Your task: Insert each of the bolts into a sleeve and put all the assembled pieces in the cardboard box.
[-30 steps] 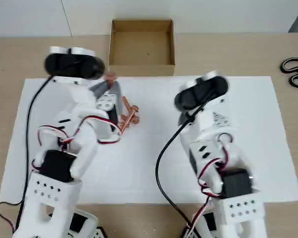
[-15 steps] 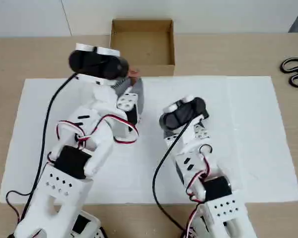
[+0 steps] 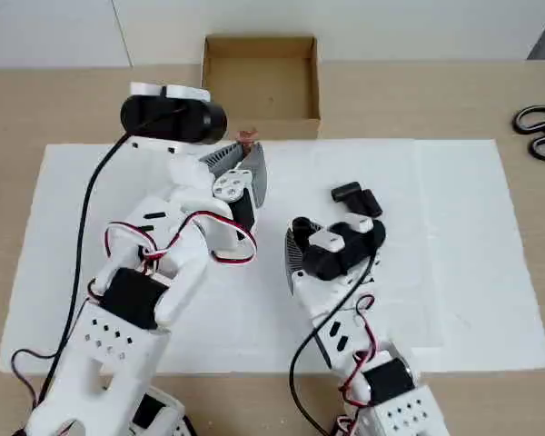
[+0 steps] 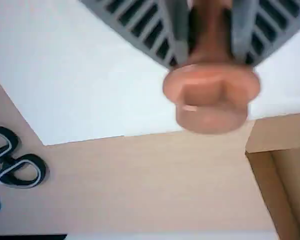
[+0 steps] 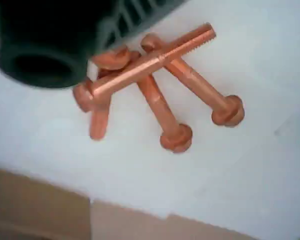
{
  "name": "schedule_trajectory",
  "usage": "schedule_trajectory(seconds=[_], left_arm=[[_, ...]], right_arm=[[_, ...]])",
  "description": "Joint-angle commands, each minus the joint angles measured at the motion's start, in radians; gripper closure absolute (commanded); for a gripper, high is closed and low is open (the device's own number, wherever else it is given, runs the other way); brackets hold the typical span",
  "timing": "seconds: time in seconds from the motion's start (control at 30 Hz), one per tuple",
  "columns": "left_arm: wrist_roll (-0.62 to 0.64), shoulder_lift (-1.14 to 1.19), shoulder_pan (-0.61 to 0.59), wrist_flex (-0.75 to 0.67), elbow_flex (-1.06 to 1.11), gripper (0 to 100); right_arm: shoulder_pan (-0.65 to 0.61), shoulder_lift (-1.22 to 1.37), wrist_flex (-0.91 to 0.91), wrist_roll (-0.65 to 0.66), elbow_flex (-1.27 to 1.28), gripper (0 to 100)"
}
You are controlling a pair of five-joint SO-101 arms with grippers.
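Observation:
My left gripper (image 3: 246, 151) is shut on a copper bolt (image 3: 247, 138) and holds it above the white mat, just short of the cardboard box (image 3: 259, 119). In the left wrist view the bolt (image 4: 210, 95) hangs head outward between the grey fingers (image 4: 140, 25), with a corner of the box (image 4: 285, 185) beyond it. My right gripper (image 3: 292, 259) is low over the middle of the mat. In the right wrist view it grips a black sleeve (image 5: 37, 55), right beside a pile of several copper bolts (image 5: 160, 95). Two more black sleeves (image 3: 350, 193) lie on the mat.
The white mat (image 3: 454, 236) covers most of the wooden table. Scissors (image 3: 540, 129) lie at the far right edge, also in the left wrist view as scissors (image 4: 15, 167). The left arm's body covers the place where the bolt pile lay.
My left gripper has carried the bolt up off the pile and towards the box. The right arm has drawn back and folded low, uncovering the black sleeves on the mat.

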Motion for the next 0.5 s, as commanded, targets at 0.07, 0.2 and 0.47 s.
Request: schedule_trajectory(seconds=[0.07,0.2,0.47], left_arm=[[0.000,-0.014,0.043,-0.199,0.105,99],[0.000,-0.014,0.084,-0.292,0.185,99],[0.000,-0.015,0.127,-0.301,0.217,99]], right_arm=[[-0.031,-0.093,0.079,-0.011,0.008,99.5],[-0.054,-0.119,0.113,-0.011,0.008,99.5],[-0.054,-0.124,0.113,-0.011,0.008,99.5]])
